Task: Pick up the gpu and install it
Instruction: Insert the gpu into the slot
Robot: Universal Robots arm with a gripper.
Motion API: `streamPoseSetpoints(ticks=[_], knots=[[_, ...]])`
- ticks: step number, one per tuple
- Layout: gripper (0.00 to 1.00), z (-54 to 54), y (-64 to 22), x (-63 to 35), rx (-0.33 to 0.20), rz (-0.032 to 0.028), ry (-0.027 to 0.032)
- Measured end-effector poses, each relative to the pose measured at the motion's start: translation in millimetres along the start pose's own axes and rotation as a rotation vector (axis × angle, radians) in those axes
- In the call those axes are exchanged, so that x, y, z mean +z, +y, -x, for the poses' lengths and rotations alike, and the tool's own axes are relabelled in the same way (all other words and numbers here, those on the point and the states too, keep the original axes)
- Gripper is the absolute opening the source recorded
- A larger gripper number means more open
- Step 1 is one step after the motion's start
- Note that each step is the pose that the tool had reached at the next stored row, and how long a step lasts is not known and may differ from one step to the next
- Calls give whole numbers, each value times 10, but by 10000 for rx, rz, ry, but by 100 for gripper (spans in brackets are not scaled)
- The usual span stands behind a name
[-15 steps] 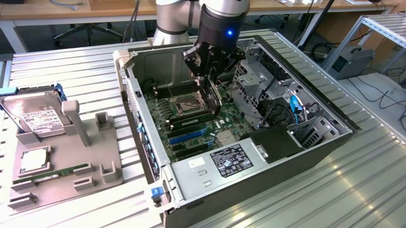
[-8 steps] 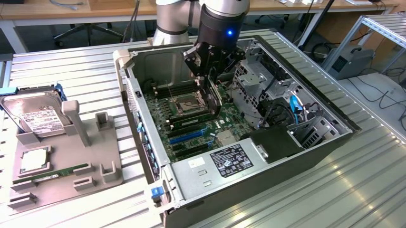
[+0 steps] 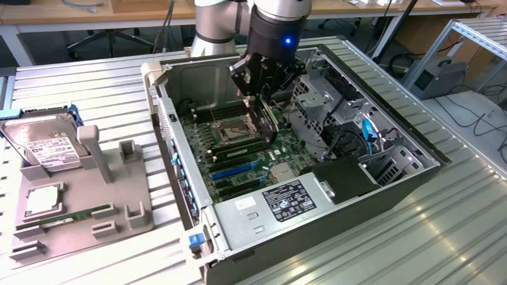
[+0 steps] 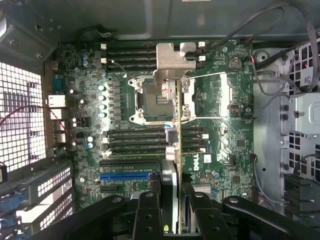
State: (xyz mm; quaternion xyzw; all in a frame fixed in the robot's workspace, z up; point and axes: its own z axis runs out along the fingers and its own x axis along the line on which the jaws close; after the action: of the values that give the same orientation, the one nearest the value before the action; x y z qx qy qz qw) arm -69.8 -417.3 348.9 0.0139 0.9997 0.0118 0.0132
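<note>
Above the middle of the motherboard (image 4: 220,150), inside the open computer case (image 3: 341,219), the arm (image 3: 273,24) reaches down with its gripper (image 3: 262,95) closed partway on the gpu (image 4: 178,145), gripping it upright on edge. The wrist view shows the card as a thin line ending in its silvery bracket (image 4: 170,62). In the exterior view the gripper hides much of it, and I cannot tell whether the card touches the board.

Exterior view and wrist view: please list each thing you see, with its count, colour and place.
computer case: one, grey, open, on the metal table
motherboard: one, green, inside the case
hard drive: one, silver with white label, on the grey holder, exterior view's left
memory stick: one, green, lying on the holder
gpu: one, dark with silvery bracket, over the motherboard
gripper: one, black, shut on the gpu
</note>
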Motion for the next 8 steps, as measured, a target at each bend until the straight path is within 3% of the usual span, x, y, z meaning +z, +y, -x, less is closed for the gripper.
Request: streamPoseSetpoints(ticks=[8], knots=[[27, 0, 0, 1, -595, 16, 14]])
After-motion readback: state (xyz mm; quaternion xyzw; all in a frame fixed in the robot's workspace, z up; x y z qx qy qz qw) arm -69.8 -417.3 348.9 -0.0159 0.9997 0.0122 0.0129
